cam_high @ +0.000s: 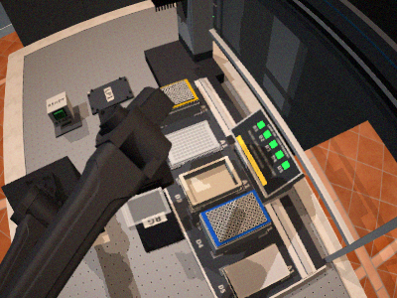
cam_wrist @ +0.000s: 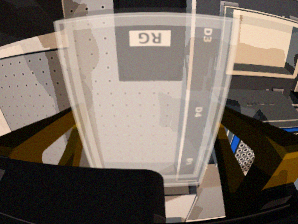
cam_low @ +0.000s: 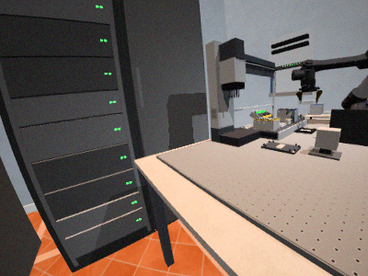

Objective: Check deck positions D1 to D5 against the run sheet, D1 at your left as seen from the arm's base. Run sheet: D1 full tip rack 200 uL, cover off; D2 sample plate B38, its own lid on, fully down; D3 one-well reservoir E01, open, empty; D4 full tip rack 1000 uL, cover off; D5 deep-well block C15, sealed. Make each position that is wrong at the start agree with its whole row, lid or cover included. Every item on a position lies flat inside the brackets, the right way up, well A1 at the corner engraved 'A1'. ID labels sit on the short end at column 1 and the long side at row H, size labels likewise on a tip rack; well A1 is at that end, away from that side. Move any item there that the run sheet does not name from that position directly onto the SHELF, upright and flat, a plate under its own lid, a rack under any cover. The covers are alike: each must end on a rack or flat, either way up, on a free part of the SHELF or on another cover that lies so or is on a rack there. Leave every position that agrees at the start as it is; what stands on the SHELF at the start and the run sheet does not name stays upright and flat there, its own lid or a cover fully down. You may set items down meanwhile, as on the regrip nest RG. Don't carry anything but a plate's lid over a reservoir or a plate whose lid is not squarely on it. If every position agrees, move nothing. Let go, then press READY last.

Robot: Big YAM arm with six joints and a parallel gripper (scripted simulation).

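Observation:
My gripper [cam_wrist: 148, 110] is shut on a translucent lid [cam_wrist: 143, 96], its yellow fingers on the lid's two sides. It holds the lid flat, above the black regrip nest marked RG [cam_high: 154, 225]. In the top view the lid [cam_high: 145, 206] shows just under my arm. On the deck, D1 holds a yellow-framed tip rack [cam_high: 179, 91] with no cover. D2 holds a white well plate [cam_high: 191, 141] with no lid on it. D3 holds an open tan reservoir [cam_high: 210, 181]. D4 holds a blue-framed tip rack [cam_high: 235, 219] with no cover. D5 holds a sealed block [cam_high: 258, 270].
A READY button box [cam_high: 62, 113] and a dark labelled plate [cam_high: 110, 94] stand at the left of the table. A panel with green lights [cam_high: 268, 146] lies beside D2 and D3. A pipetting tower [cam_high: 196, 27] stands behind D1. My arm hides the table in front of D2.

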